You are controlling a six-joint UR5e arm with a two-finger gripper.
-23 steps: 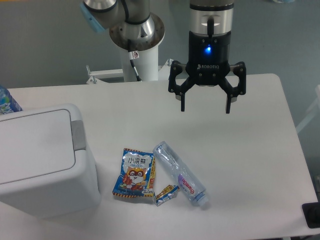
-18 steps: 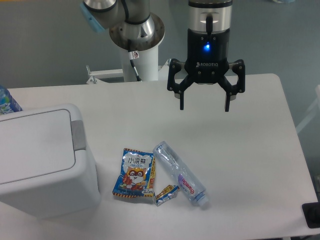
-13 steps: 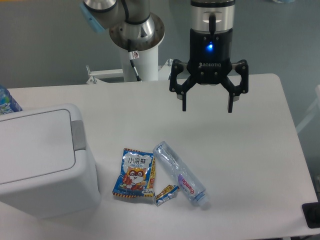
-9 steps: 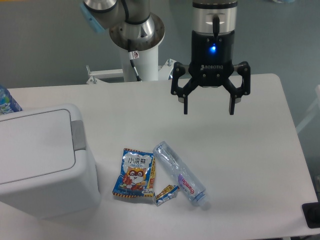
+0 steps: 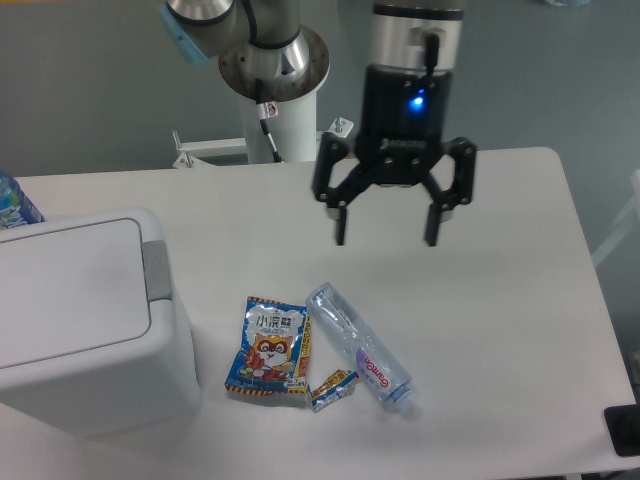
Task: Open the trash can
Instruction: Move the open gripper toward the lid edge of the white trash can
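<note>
The boxy white plastic trash can (image 5: pixel 85 320), round-cornered with a flat lid and grey push tab (image 5: pixel 156 270), sits at the matte white surface's (image 5: pixel 500 330) left edge, well apart from the black claw (image 5: pixel 385 228) hanging empty, its fingers spread wide.

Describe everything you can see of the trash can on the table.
The trash can is a large, boxy white plastic bin with rounded corners, standing upright at the table's left front edge, partly cut off by the picture's edge. Its flat lid is shut, with a grey push tab on the right side. Nothing touches it except the table.
</note>
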